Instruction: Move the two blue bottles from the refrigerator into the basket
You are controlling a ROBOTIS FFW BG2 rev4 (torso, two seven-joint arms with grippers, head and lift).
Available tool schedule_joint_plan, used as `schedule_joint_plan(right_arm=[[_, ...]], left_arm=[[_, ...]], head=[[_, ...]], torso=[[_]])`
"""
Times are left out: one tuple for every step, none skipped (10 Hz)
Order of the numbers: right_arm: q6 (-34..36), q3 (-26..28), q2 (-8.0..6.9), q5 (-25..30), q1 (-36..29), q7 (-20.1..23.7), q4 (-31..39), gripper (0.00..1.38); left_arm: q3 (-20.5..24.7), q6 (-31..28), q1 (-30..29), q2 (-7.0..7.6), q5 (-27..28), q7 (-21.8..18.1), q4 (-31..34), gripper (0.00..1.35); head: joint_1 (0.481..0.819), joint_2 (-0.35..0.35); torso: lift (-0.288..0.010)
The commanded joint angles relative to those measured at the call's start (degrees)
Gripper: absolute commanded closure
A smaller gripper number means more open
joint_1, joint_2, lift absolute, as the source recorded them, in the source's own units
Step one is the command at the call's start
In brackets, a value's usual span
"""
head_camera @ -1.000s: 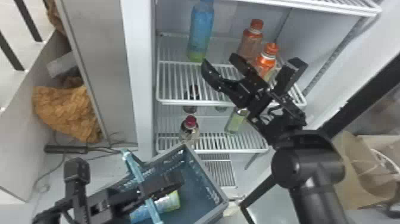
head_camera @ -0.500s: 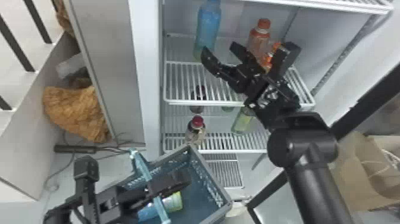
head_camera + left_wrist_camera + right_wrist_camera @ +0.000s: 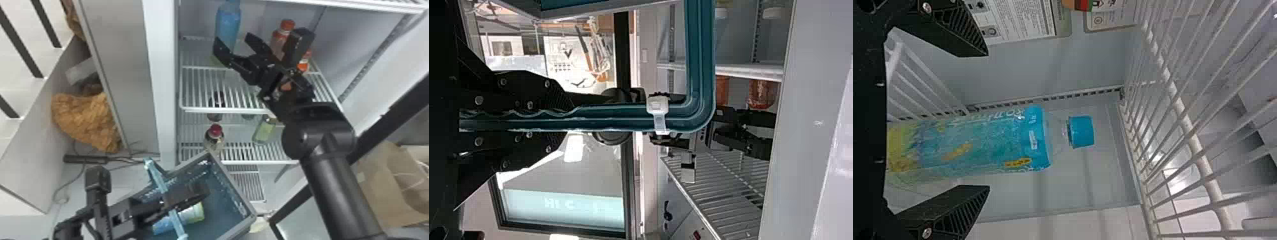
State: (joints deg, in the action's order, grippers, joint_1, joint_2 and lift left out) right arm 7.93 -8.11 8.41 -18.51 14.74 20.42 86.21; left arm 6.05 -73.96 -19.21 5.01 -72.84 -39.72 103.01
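The right end effector is spread wide and holds nothing; in the right wrist view its fingers lie to either side of the upright blue bottle, with a gap between each and the bottle. The left end effector is pressed together on the handle of the basket.

Taking the head view as a clock, that bottle stands at 12 o'clock on the refrigerator's wire shelf, just beyond the right end effector. The second blue bottle lies on its side in the basket at 6 o'clock, partly hidden by the left end effector.

Two orange-capped bottles stand on the same shelf between 1 and 2 o'clock. Below that shelf, a red-capped bottle stands near the clock's centre, with a green bottle towards 3 o'clock.
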Motion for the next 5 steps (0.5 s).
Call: schedule_joint_plan(right_arm=[[0.09, -0.57, 0.03, 0.12, 1.99, -0.56, -2.05, 0.09], [0.09, -0.91, -0.06, 0.23, 2.84, -1.09, -3.31, 0.09], [0.23, -1.60, -0.06, 0.23, 4.24, -1.44, -5.00, 0.09], [0.51, -2.17, -0.06, 0.12, 5.65, -1.70, -6.69, 0.09], [0.51, -2.86, -0.06, -0.23, 6.92, -2.14, -8.09, 0.09]], left_arm=[[0.00, 0.00, 0.23, 0.00, 0.06, 0.00, -0.14, 1.20], [0.12, -0.14, 0.23, 0.00, 0.06, 0.00, -0.14, 1.20], [0.00, -0.14, 0.23, 0.18, 0.06, 0.00, -0.14, 1.20], [0.00, -0.14, 0.51, 0.18, 0.06, 0.00, -0.14, 1.20], [0.00, -0.14, 0.66, 0.18, 0.06, 0.00, -0.14, 1.20]], head=[[0.695, -0.134], [0.695, -0.131], [0.695, -0.131], [0.695, -0.130], [0.695, -0.126]], torso=[[-0.010], [-0.010], [-0.010], [-0.010], [-0.010]])
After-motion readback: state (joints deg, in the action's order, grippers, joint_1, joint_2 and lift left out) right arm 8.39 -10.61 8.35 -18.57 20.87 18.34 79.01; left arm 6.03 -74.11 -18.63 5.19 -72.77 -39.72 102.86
